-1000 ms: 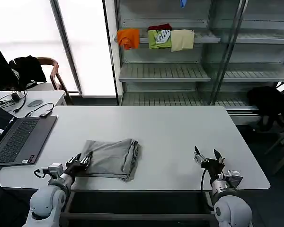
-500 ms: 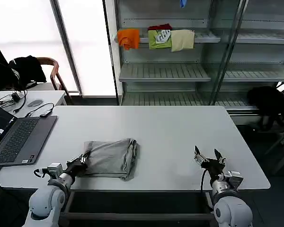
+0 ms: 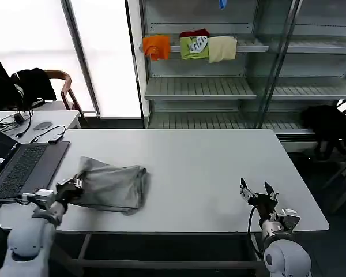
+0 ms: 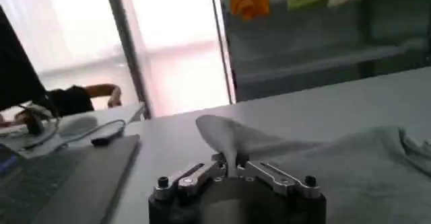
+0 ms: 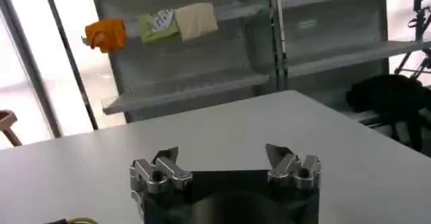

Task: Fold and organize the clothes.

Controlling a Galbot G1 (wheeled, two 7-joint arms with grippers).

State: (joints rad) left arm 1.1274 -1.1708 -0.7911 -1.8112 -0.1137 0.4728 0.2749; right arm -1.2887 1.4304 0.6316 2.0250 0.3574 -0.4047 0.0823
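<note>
White tabletop (image 3: 207, 167) is seen with both grippers at its near edge. At the near left, the left gripper (image 3: 70, 187) is pinched onto a raised corner of the folded grey shirt (image 3: 112, 186), which is stretched rightward from it beside the laptop (image 3: 23, 167). The right gripper (image 3: 258, 195) is held spread and empty, well apart at the near right. Coloured garments (image 3: 190, 46) are kept on the far shelf.
</note>
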